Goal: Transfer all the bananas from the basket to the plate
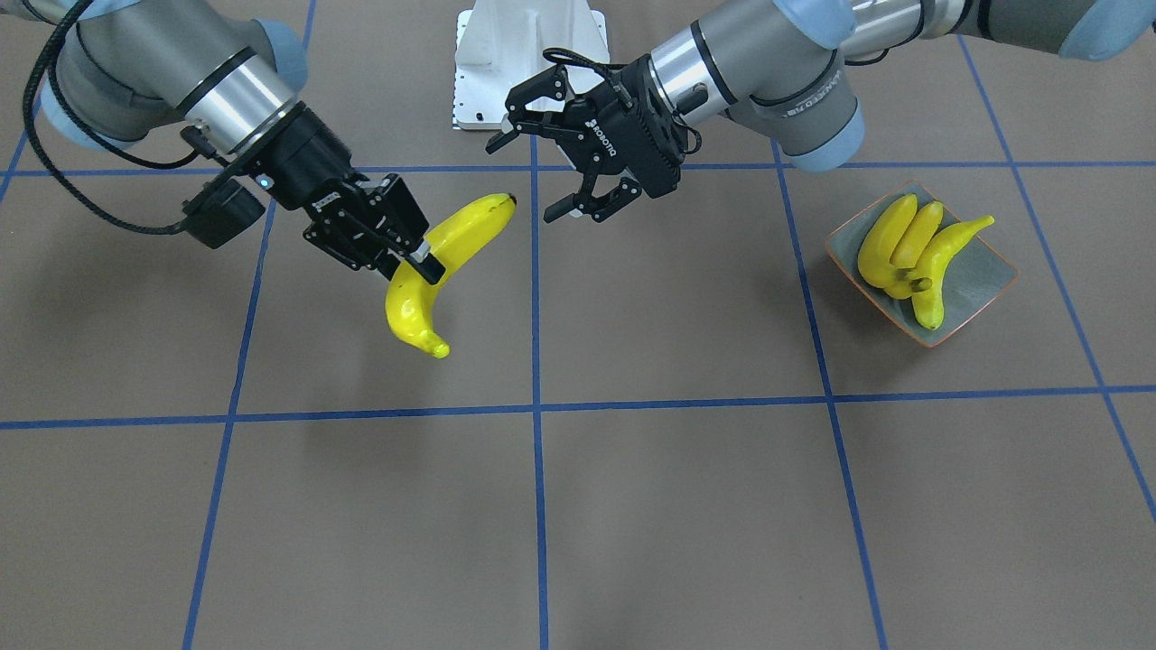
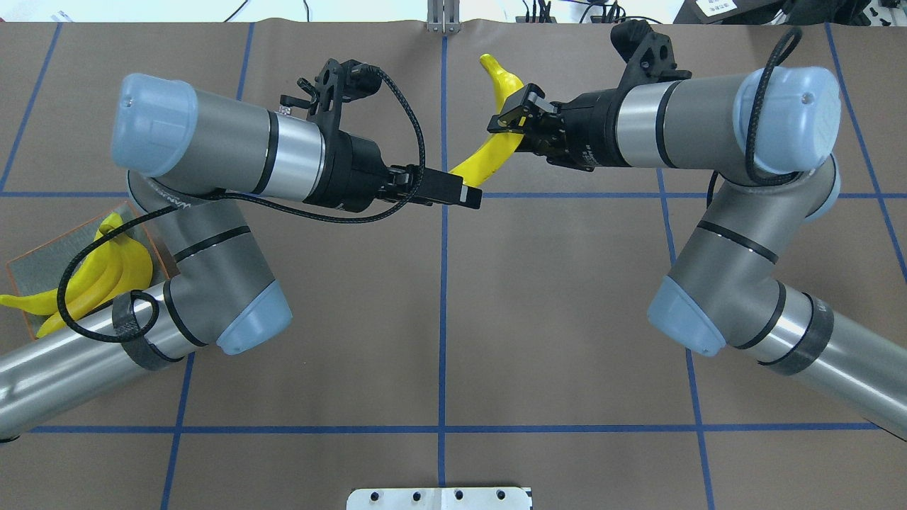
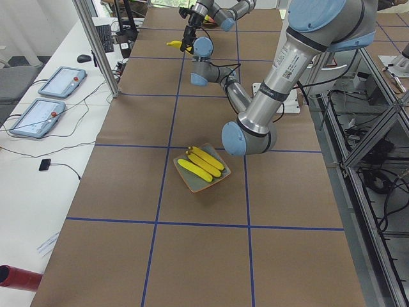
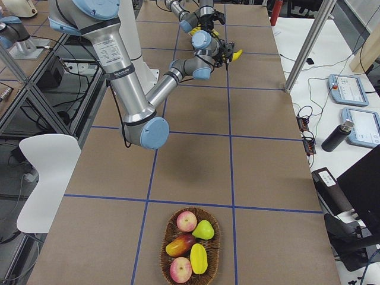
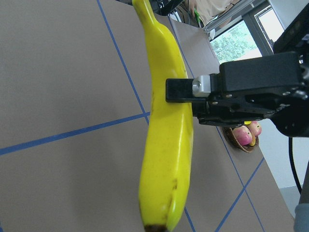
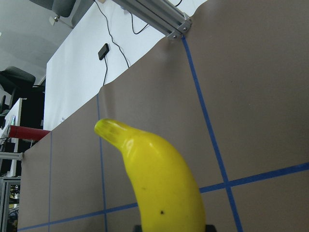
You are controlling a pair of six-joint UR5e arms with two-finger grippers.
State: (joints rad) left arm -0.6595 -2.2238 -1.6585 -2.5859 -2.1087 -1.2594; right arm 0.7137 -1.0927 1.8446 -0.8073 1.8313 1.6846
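- Broadly, a brown paper-covered worktop (image 1: pixel 686 506) gridded in blue tape (image 1: pixel 536 506); a white side bench (image 3: pixel 38 185) runs along its far edge.
- Right gripper (image 1: pixel 420 262) pinches a glossy yellow curved banana (image 1: pixel 471 226) mid-body, aloft toward the far edge's middle.
- Left gripper (image 1: pixel 526 179) hangs spread beside its tip.
- Three more glossy bananas (image 1: pixel 890 248) lie in the square grey-green plate (image 1: pixel 980 271) near the left end.
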